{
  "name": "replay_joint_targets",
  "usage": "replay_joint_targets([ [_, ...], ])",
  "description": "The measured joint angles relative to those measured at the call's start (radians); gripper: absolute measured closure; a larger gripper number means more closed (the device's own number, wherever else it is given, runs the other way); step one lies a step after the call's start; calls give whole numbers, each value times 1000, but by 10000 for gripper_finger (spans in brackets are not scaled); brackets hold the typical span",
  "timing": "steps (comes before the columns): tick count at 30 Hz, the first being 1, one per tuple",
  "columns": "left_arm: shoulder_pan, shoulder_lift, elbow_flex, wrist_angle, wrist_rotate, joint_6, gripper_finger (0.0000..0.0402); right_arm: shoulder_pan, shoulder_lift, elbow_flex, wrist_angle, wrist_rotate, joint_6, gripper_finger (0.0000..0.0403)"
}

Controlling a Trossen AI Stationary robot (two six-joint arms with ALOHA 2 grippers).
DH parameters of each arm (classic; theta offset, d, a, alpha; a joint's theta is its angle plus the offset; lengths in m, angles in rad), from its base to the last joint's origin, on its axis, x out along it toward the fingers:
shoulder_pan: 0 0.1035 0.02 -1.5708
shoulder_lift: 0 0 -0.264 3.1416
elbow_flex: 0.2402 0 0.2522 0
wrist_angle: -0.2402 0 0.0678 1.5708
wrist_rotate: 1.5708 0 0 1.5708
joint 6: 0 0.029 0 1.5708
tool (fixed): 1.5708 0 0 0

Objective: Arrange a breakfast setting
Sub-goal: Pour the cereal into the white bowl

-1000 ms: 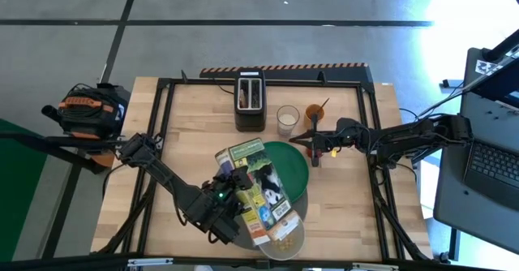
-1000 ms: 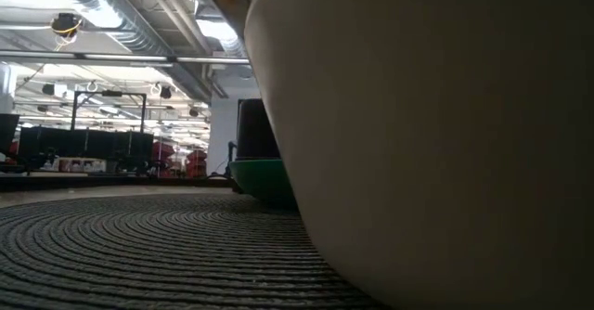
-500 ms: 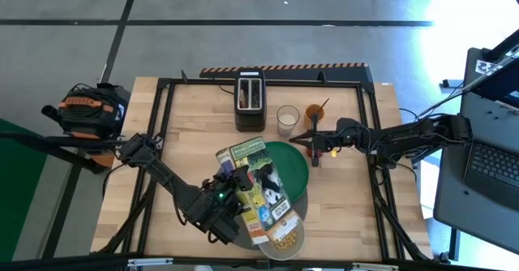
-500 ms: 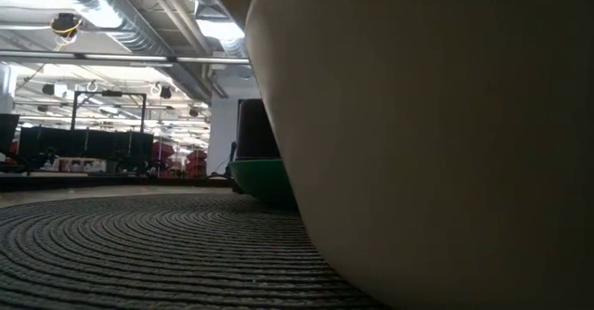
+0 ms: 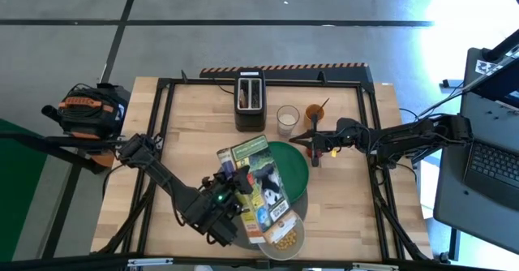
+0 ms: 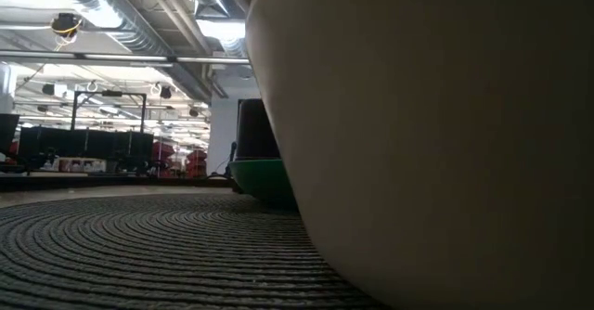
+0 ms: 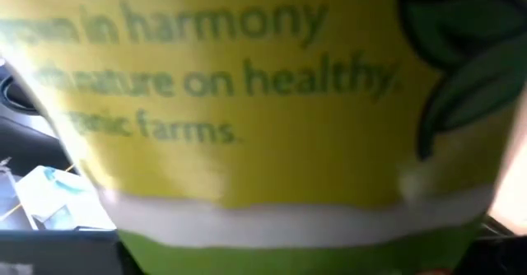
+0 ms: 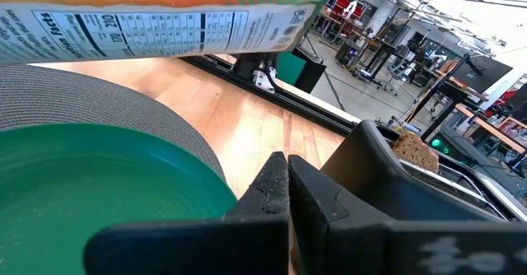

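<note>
The table [image 5: 340, 198] carries a round grey mat [image 6: 139, 250], and on it a green plate [image 5: 293, 161] and a pale bowl [image 5: 285, 243] of yellow cereal [image 5: 284, 242]. The left gripper [image 5: 231, 191] has its fingers clamped on a cereal box [image 5: 258, 188], tilted over the bowl just beyond them. The right gripper [image 5: 311, 145], fingers pressed together, sits beside the plate's rim; the toaster [image 8: 412, 184], holding toast [image 8: 414, 150], lies beyond its fingertips.

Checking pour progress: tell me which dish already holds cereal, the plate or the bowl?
The pale bowl, under the tilted cereal box, holds yellow cereal; the green plate looks bare.
</note>
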Motion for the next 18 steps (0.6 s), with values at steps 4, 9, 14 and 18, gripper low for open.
replay_joint_targets([
  [4,0,0,0,0,0,0,189,0,0,0,0,0,0,403],
  [9,0,0,0,0,-20,8,189,0,0,0,0,0,0,403],
  [14,0,0,0,1,-26,27,189,0,0,0,0,0,0,403],
  [18,0,0,0,1,-26,27,189,0,0,0,0,0,0,403],
])
